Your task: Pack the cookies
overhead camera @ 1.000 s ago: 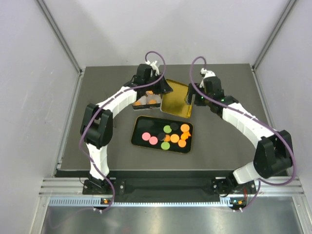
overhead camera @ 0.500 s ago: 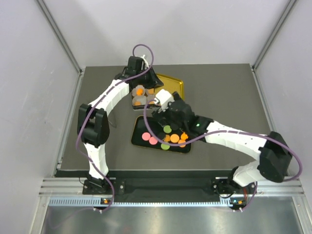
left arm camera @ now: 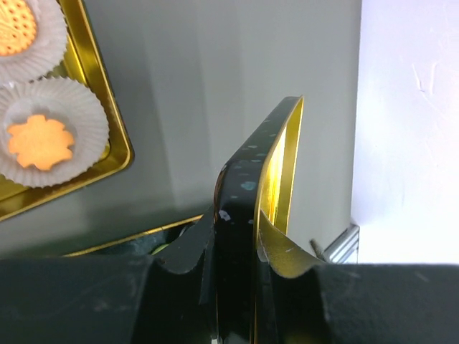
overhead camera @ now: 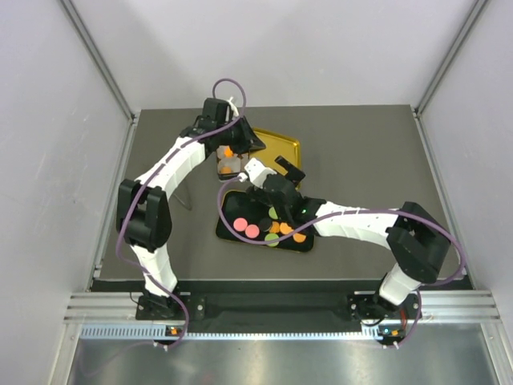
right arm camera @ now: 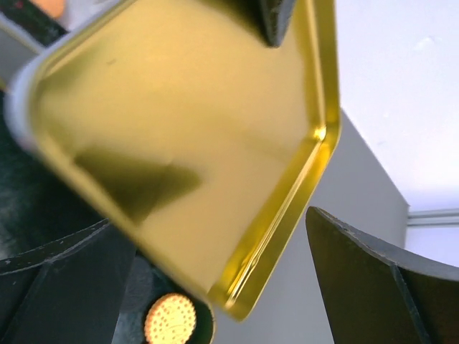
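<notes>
While most cookies point(overhead camera: 272, 222) lie loose in the black tray point(overhead camera: 228, 235) on the counter point(overhead camera: 361, 152) and a few sit cupped in the gold tin point(left arm camera: 122, 147), the left gripper point(left arm camera: 237, 240) pinches the lid point(left arm camera: 267, 172) on edge, probably to keep the tin open for packing. The right gripper point(right arm camera: 209, 218) hangs wide open beside the lid.

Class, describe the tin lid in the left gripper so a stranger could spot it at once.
On the dark table, look beyond the black tray of coloured cookies. There the left gripper pinches a tin lid by its rim. Unlike the cookie-filled tin beside it, it is bare gold inside, speckled black outside.
</notes>
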You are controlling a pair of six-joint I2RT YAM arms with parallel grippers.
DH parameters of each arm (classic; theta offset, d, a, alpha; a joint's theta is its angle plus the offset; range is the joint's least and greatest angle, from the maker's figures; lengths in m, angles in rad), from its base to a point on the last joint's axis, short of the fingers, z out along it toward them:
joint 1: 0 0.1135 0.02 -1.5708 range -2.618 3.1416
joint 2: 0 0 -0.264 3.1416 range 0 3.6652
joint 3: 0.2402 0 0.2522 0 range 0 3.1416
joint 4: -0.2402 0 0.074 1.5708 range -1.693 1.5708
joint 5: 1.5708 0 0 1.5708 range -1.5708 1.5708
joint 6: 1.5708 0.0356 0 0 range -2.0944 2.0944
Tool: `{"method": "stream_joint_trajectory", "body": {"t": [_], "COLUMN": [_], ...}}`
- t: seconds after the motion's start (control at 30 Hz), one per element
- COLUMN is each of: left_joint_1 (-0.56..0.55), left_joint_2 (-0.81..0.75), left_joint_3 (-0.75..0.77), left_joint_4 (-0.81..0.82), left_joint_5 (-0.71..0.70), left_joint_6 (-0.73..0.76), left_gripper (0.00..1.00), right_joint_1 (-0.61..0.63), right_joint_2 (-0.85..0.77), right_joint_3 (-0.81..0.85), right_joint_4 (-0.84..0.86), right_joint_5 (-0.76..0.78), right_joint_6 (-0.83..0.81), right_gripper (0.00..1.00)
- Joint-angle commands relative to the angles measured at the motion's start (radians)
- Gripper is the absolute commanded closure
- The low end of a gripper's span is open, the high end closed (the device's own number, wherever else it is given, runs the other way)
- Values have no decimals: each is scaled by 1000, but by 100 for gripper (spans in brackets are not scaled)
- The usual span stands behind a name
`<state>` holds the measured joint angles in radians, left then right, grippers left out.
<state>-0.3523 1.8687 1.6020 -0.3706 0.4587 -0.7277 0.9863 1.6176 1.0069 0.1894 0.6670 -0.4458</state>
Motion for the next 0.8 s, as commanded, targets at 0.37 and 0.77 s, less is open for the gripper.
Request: {"method": "stream_joint_trajectory", "body": {"t": [0.37, 0.77], "left_joint_1": [6, 7], "left_joint_2": [-138, -149], "left_joint_3": [-91, -50], "left_joint_4": [59, 47], "left_joint_5": [81, 22], "left_joint_6": [-16, 23], "left_gripper": [100, 31], "right_joint_1": [26, 38], "right_joint_2": [44, 18], "right_joint_3": [-34, -15], "right_joint_4": [289, 299], "right_joint_5": [141, 209], "right_joint_6": [-110, -117], "right_gripper": [43, 100]}}
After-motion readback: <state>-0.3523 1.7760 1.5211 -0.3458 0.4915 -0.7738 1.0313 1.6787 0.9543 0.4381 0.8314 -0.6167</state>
